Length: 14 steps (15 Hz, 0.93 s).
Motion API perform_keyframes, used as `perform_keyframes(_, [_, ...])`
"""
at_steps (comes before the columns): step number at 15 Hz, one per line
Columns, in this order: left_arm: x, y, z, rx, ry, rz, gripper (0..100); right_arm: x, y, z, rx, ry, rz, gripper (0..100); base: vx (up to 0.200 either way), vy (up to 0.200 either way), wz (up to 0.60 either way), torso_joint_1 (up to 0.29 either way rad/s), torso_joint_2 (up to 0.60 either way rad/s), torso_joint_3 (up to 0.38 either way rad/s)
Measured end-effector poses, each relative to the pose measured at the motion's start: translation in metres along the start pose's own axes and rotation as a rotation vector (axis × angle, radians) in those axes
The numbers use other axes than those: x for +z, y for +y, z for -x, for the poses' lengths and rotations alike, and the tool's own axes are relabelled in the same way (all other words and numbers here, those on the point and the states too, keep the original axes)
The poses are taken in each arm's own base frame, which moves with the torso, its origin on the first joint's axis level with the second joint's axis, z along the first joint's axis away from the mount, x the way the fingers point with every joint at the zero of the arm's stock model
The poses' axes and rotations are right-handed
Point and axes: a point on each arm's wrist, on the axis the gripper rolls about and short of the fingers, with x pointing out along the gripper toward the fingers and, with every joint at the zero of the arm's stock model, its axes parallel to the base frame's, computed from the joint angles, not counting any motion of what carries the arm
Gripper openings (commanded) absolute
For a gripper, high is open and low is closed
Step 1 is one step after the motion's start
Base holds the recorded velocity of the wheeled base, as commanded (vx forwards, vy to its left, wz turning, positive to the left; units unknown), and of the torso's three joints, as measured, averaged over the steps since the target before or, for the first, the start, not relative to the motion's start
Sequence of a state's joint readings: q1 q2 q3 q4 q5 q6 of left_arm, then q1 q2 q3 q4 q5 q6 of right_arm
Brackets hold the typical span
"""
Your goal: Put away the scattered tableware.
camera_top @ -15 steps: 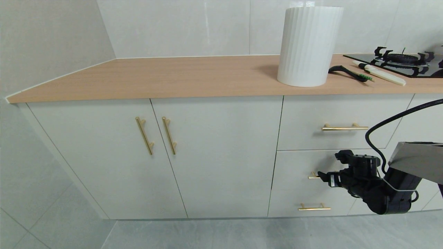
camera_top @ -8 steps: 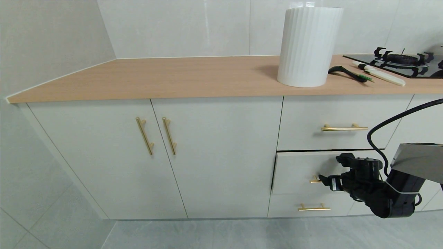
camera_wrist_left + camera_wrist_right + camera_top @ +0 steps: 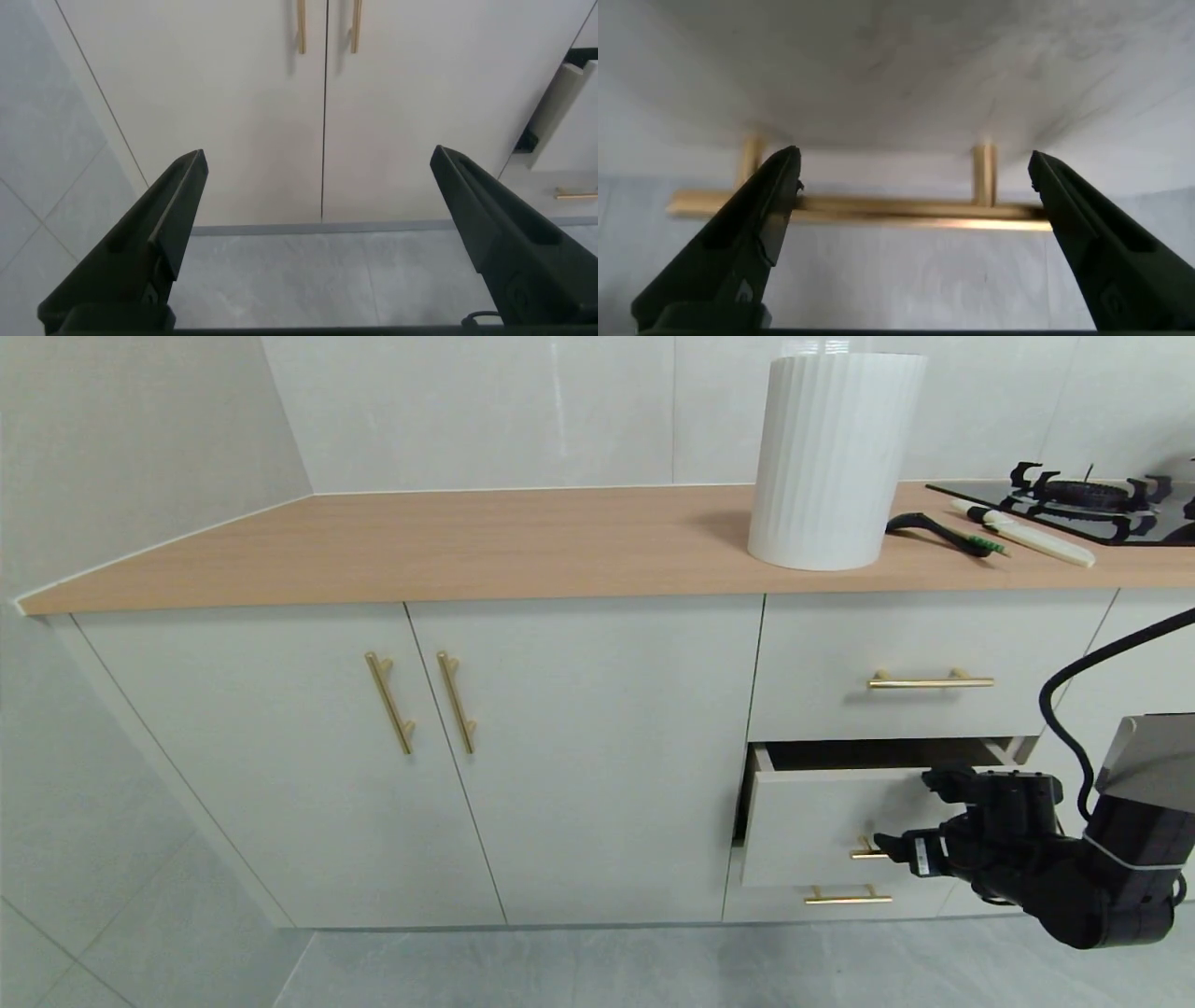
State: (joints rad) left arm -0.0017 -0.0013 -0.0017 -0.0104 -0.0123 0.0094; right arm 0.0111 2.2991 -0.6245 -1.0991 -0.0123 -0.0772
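Far left, a tiled side wall [image 3: 140,448] meets the countertop [image 3: 467,546] at its corner; the wood surface is bare from there across to the white ribbed container [image 3: 826,457], so there is wide room on top. The counter's front edge runs straight over the cabinet fronts. Below are the left door [image 3: 261,756] and the right door [image 3: 597,756], both shut, with upright gold handles [image 3: 389,702] close together at the seam. Grey floor [image 3: 560,971] is open in front of them. The left gripper [image 3: 318,157] hangs low facing those doors and the floor, fingers spread wide, nothing between them, touching nothing. Right of the doors is the drawer stack: top drawer [image 3: 934,639] shut, middle drawer [image 3: 812,817] standing partly open with a dark gap above its front panel, bottom drawer handle [image 3: 848,897] just under it. The tableware sits on the counter just right of the container: a black utensil [image 3: 934,532] and, beside it, a white utensil with a black band [image 3: 1022,534], its far end by the stove [image 3: 1083,499] edge. The two look to touch or cross near the black one's green end, can't tell which. The right gripper [image 3: 913,161] is low at the middle drawer front, fingers wide apart either side of the drawer's gold handle [image 3: 868,210], whose bar runs across the gap. It is not clamped; contact with the bar can't be told. A black cable [image 3: 1074,672] loops above that arm.
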Motion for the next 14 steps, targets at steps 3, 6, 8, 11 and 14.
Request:
perform_keyframes(3, [0.000,0.000,0.000,0.000,0.000,0.000,100,0.038,0.008,0.046,0.022,-0.105,0.014,100,0.000,0.000,0.00,0.000,0.00,0.000])
perform_keyframes(6, [0.000,0.000,0.000,0.000,0.000,0.000,100,0.071,0.014,0.104,0.069,-0.121,0.031,100,0.000,0.000,0.00,0.000,0.00,0.000])
perform_keyframes(8, [0.000,0.000,0.000,0.000,0.000,0.000,100,0.093,0.017,0.139,0.131,-0.095,0.044,100,0.000,0.000,0.00,0.000,0.00,0.000])
perform_keyframes(11, [0.000,0.000,0.000,0.000,0.000,0.000,100,0.131,0.018,0.155,0.152,-0.187,0.049,100,0.000,0.000,0.00,0.000,0.00,0.000])
perform_keyframes(14, [0.000,0.000,0.000,0.001,0.000,0.000,100,0.141,0.021,0.126,0.117,-0.142,0.050,100,0.000,0.000,0.00,0.000,0.00,0.000])
